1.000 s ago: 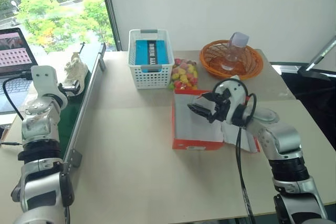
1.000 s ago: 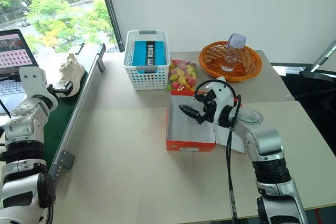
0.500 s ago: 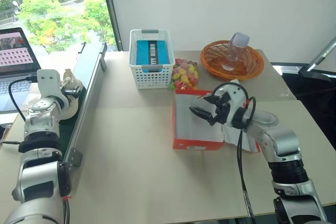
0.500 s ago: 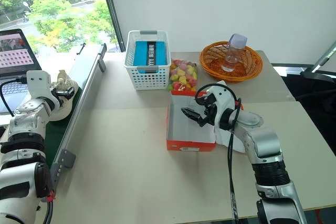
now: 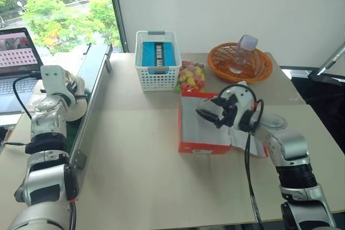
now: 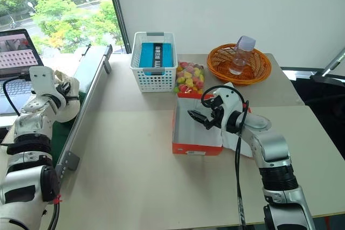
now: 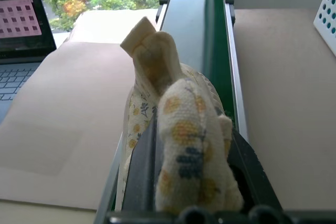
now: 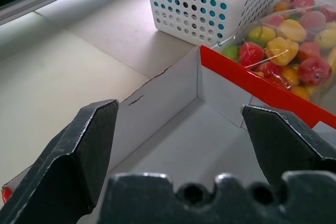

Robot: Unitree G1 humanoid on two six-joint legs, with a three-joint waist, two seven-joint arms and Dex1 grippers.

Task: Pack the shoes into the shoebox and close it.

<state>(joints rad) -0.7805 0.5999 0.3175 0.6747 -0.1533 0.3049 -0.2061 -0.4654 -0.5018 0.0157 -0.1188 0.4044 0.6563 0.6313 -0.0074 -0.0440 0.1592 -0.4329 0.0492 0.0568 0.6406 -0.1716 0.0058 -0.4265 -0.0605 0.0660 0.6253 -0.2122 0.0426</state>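
Shoe gripped at far left; box open at centre.
Left gripper (image 7: 184, 203) clenched on shoe (image 7: 178, 129) over green belt (image 7: 215, 35); right gripper (image 8: 181, 129) released above shoebox (image 5: 204, 129).

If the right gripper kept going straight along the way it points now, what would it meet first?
Most likely the inside of the open shoebox. The right gripper, jaws open, points into its far corner, so it would probably reach the pale floor or inner wall there. The white basket stands beyond; depth is hard to judge.

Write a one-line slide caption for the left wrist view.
Left gripper shut on a cream floral fabric shoe above the green conveyor belt, with a laptop beside it.
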